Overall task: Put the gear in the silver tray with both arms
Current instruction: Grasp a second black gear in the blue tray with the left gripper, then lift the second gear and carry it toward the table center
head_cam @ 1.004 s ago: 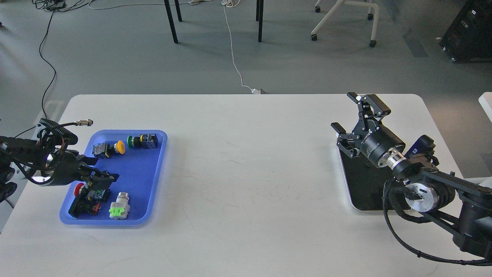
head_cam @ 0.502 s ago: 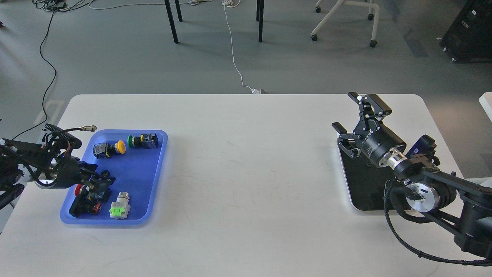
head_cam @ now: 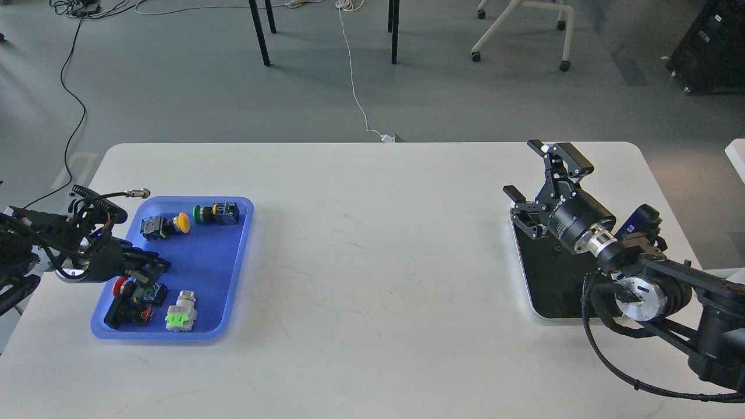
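Observation:
The silver tray [head_cam: 525, 283] lies at the table's right, its dark bottom partly covered by my right arm. My right gripper [head_cam: 534, 181] is open and empty, hovering over the tray's far left corner. The blue plastic tray [head_cam: 224, 273] at the left holds several push-button switches: yellow [head_cam: 182, 222], green [head_cam: 199, 214], red [head_cam: 120, 286] and a grey one with a green base [head_cam: 181, 312]. No toothed gear shows. My left gripper [head_cam: 156, 266] reaches in over the blue tray's left side, just above the red switch; its fingers are dark and cannot be told apart.
The white table [head_cam: 372, 250] spans the view. A cable with a metal plug [head_cam: 137, 192] hangs off my left wrist above the blue tray's far left corner. Chair legs and cords are on the floor beyond the table.
My left gripper has moved down and slightly further in over the red switch. The switches have not visibly moved. My right arm has barely moved.

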You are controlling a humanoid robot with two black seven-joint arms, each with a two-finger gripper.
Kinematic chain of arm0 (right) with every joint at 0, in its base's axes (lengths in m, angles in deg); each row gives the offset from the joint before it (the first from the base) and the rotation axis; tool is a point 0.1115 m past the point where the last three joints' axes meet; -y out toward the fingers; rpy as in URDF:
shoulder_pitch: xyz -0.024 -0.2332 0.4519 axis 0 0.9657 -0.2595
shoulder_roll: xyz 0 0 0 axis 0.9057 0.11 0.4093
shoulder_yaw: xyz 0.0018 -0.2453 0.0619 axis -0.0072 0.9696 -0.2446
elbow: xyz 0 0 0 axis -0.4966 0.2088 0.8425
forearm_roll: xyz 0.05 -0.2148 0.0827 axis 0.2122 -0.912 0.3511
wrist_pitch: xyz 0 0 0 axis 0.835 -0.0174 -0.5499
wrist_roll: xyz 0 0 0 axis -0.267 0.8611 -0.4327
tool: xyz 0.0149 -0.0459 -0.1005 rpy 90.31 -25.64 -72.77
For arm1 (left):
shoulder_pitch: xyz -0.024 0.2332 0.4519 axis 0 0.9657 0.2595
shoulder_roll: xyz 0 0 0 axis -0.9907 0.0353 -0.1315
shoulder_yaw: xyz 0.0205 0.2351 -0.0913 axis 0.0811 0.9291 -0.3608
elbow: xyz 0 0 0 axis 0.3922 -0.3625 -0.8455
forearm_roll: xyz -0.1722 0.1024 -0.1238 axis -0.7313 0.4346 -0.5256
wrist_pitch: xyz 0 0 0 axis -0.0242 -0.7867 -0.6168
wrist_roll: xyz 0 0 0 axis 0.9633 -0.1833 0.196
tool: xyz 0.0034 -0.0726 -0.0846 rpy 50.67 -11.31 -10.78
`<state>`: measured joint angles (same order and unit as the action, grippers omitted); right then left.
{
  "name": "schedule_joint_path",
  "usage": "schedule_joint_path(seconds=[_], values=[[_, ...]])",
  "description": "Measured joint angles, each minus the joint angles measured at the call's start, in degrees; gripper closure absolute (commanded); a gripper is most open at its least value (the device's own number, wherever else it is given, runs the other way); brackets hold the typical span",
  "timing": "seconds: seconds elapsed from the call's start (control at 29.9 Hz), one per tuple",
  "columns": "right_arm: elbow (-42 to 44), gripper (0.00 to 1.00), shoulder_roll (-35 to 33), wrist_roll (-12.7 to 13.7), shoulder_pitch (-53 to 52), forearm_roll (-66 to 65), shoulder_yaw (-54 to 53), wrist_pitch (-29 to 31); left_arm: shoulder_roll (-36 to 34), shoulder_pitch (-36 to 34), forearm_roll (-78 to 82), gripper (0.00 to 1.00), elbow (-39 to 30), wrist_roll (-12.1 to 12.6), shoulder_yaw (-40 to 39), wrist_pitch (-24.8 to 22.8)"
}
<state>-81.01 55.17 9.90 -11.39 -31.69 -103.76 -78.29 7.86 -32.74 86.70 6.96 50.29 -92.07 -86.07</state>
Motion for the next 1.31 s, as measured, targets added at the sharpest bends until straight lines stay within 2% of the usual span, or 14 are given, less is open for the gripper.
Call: schedule_joint_path(seconds=[0.5, 0.64, 0.77, 0.94, 1.1, 1.2, 1.31], values=[[-0.1, 0.03, -0.2, 0.0, 0.0, 0.0, 0.0, 0.0, 0.0, -2.0, 0.7, 0.86, -1.5, 0.1, 0.0, -0.2], [-0.1, 0.03, -0.3, 0.0, 0.0, -0.1, 0.0, 0.0, -0.2, -3.7, 0.6, 0.86, -7.0, 0.0, -0.1, -0.9], [0.0, 0.03, -0.4, 0.0, -0.1, -0.1, 0.0, 0.0, -0.3, -6.6, 0.4, 0.86, -15.4, 0.0, -0.1, -3.9], [0.3, 0.03, -0.8, 0.0, -0.1, -0.1, -0.8, 0.0, 0.6, -10.7, 0.2, 0.86, -23.5, 0.0, -0.2, -4.5], [1.4, 0.03, -1.1, 0.0, 0.0, 0.6, -2.1, -0.1, 9.1, -16.4, 0.6, 0.85, -25.1, 0.0, 1.1, -4.5], [2.4, 0.03, -1.2, 0.0, 0.4, 1.8, -2.6, 0.3, 13.4, -20.0, 0.9, 0.85, -24.4, 0.0, 4.4, -4.5], [3.2, 0.03, -1.7, 0.0, 1.2, 3.0, -2.7, 3.0, 18.9, -22.3, 1.1, 0.85, -22.3, 0.0, 8.4, -4.5]])
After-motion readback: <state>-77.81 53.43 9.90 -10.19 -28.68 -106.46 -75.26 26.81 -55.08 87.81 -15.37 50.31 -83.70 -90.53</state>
